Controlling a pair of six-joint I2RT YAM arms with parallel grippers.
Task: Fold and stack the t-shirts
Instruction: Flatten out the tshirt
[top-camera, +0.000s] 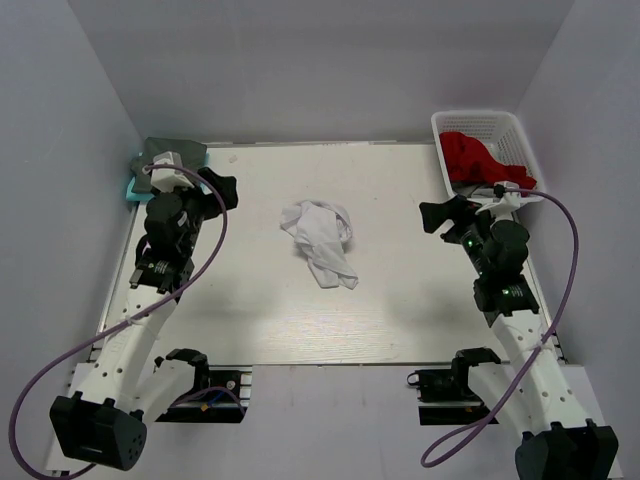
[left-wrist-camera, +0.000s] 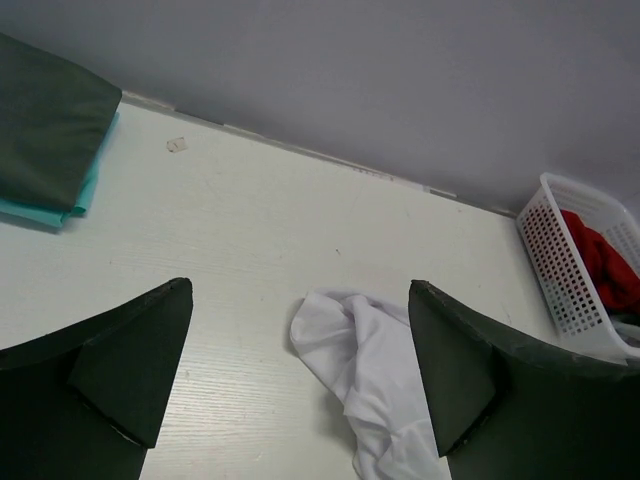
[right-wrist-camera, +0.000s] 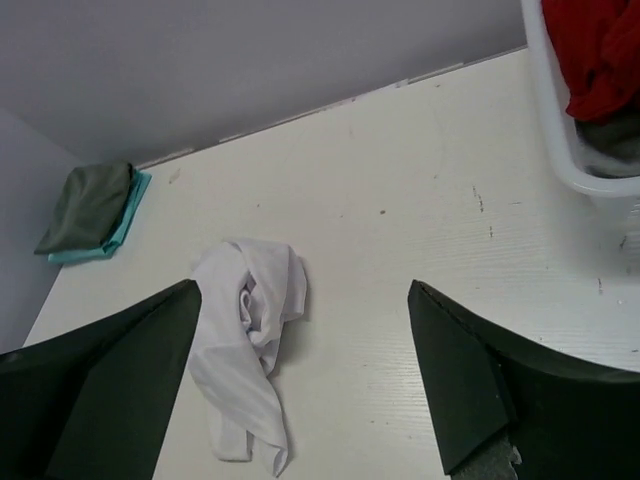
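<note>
Plainly crumpled, the white t-shirt (top-camera: 321, 241) lies mid-desk (top-camera: 400, 290), well apart from the folded dark grey-green t-shirt (right-wrist-camera: 88, 205) stacked on the teal t-shirt (right-wrist-camera: 126, 226) at the far-left corner. The left pincer (top-camera: 228, 190) and right pincer (top-camera: 428, 218) hover open and empty. Each should probably pinch an opposite edge and spread the shirt flat before folding.

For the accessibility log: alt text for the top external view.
A crumpled white t-shirt lies mid-table between the open left gripper and right gripper. A folded dark grey-green t-shirt on a teal t-shirt sits far left; a white basket holding red cloth, far right.
</note>
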